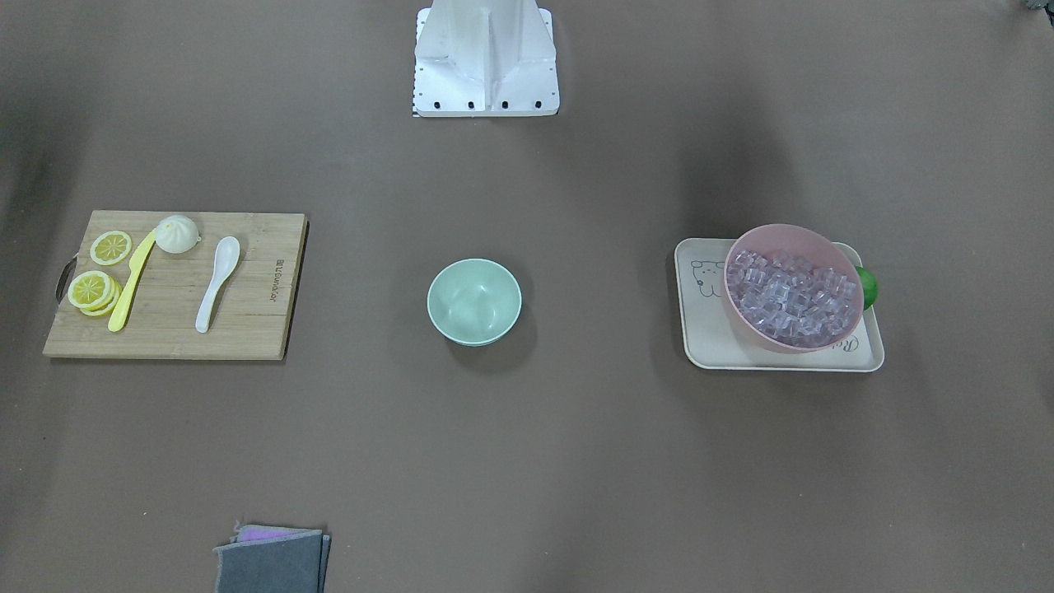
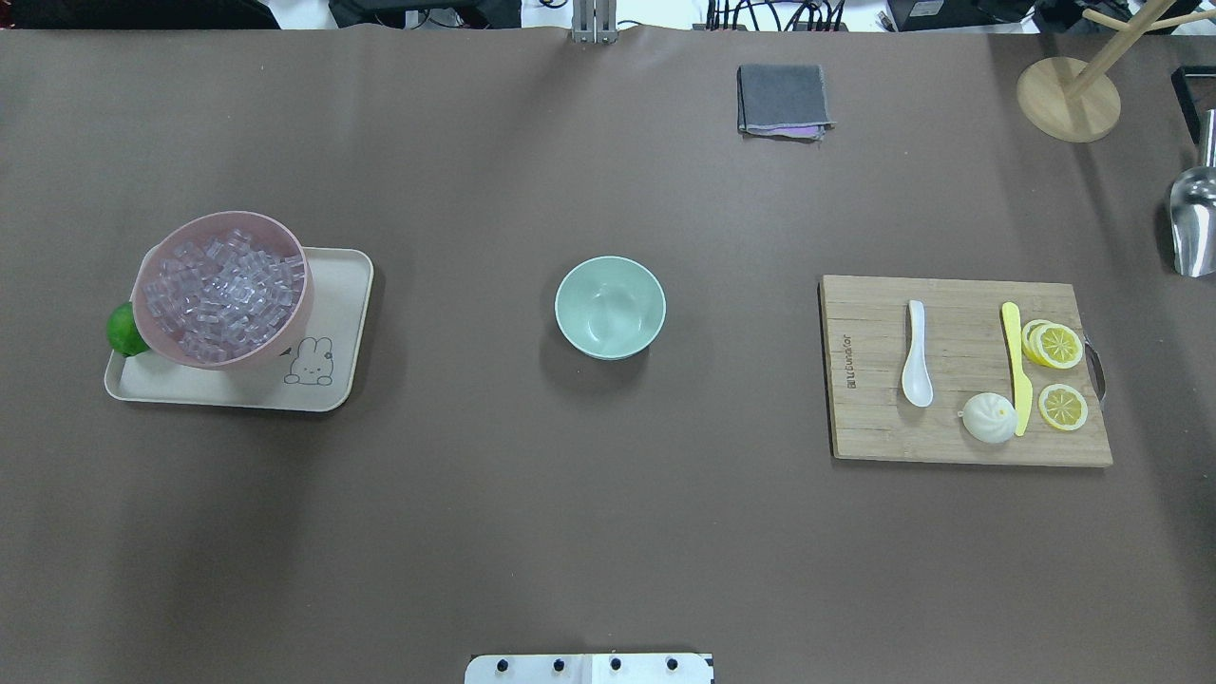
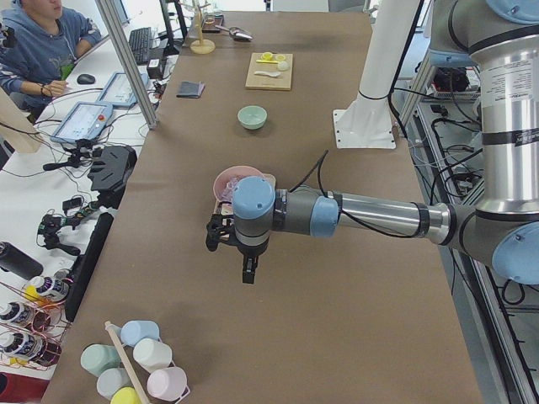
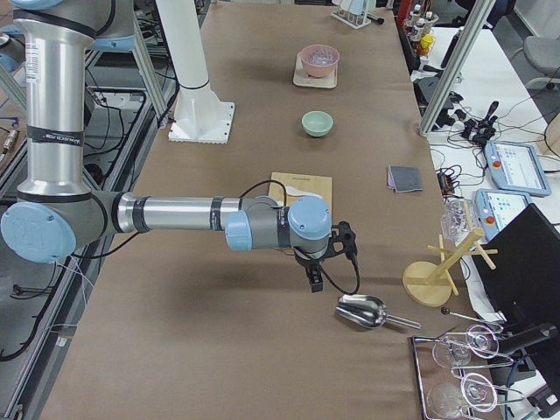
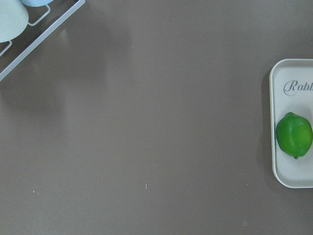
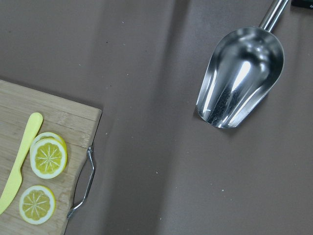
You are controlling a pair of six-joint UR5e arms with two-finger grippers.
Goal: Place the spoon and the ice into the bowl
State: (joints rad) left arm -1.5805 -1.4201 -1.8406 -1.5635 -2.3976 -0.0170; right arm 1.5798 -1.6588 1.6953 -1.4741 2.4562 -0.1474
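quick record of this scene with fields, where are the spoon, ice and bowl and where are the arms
spoon: lying on the cutting board, left of the yellow knife, not held
ice: heaped in the pink bowl on the rabbit tray
mint bowl: mid-table, empty
left arm: above bare table by the tray's lime end
right arm: above bare table between the board's handle and the metal scoop
grip state: cannot tell for either
progress: nothing in the mint bowl yet

Brown table (image 2: 475,513) w/ bowl (image 2: 610,307), tray (image 2: 340,290), board (image 2: 959,432), cloth (image 2: 783,99), scoop (image 2: 1194,223).
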